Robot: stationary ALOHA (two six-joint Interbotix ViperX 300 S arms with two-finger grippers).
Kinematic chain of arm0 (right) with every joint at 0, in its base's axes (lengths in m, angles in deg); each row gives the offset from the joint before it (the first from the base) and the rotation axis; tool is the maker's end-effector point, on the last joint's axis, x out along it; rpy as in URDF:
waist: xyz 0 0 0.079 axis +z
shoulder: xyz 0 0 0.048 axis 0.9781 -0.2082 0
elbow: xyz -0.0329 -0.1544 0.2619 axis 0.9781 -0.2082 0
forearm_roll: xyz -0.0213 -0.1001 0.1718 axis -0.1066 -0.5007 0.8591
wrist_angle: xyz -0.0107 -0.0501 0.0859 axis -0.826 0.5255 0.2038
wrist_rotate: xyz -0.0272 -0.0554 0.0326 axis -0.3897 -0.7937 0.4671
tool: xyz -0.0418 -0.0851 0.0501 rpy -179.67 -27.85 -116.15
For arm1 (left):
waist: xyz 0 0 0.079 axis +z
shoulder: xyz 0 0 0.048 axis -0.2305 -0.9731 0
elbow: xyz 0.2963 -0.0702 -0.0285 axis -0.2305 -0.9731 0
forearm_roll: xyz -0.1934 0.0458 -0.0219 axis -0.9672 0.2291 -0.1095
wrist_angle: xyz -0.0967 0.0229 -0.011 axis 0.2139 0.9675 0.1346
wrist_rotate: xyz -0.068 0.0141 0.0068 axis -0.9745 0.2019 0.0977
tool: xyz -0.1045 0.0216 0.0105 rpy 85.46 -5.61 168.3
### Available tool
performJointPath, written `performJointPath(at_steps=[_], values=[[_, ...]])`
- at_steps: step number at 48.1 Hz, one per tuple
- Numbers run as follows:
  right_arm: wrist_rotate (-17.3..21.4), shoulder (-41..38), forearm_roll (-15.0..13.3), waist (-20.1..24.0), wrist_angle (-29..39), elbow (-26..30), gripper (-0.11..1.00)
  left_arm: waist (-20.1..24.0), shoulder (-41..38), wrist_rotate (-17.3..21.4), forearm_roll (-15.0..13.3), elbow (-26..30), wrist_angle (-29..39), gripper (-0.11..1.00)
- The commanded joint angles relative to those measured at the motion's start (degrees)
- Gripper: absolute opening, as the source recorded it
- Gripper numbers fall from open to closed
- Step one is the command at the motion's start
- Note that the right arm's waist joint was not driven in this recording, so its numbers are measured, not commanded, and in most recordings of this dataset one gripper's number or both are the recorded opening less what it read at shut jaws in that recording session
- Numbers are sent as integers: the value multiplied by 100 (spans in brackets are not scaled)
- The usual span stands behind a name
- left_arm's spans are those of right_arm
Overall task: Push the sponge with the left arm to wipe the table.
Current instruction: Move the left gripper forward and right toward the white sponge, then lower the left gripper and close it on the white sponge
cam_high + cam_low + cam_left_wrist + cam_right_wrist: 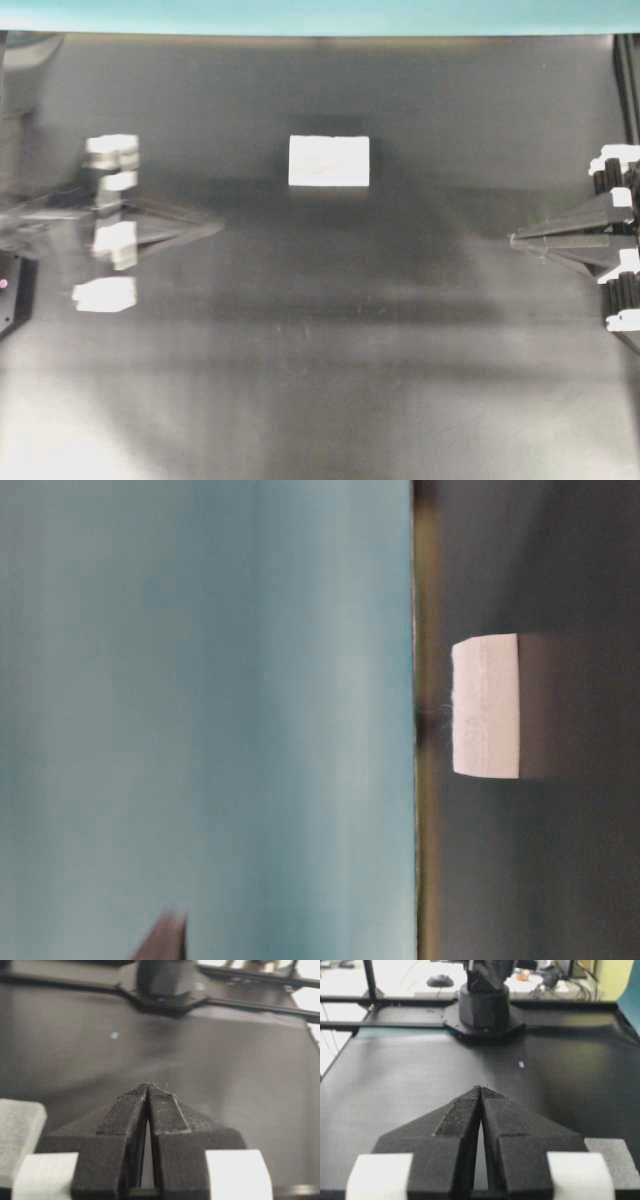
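Left hand (215, 228) clenched, empty, blurred at the worktop's (320, 380) left; sponge (329, 161) lies right and farther back, apart, long axis left-right; right hand (515, 239) clenched, similarly distant.

No text, label, brand, number or sign can be read anywhere.

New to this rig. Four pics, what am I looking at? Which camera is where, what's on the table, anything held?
Two robot arms face each other across a dark table. The overhead view shows both: the left pincer, blurred, and the right pincer. Between them, nearer the teal edge, lies a white sponge, touched by neither. The table-level view is turned sideways and shows the sponge close up. The other two cameras sit on the wrists, looking along each pincer: left, right. Both pincers are shut and hold nothing.
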State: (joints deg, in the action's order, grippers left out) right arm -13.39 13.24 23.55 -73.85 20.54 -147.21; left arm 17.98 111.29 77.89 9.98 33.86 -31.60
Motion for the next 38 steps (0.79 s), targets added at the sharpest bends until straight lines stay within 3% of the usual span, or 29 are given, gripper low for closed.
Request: performJointPath(at_steps=[1,11,23,38], values=[[26,-18,9,0,26,18,-1,272,-817,-237,18,598,-44,-1],[44,9,9,0,53,-18,-1,729,-2232,-765,18,1714,325,-1],[35,35,18,0,44,-97,-1,1055,-3340,-870,18,2865,1037,-1],[35,70,9,0,44,-158,-1,1433,-4245,-949,18,3419,1503,0]])
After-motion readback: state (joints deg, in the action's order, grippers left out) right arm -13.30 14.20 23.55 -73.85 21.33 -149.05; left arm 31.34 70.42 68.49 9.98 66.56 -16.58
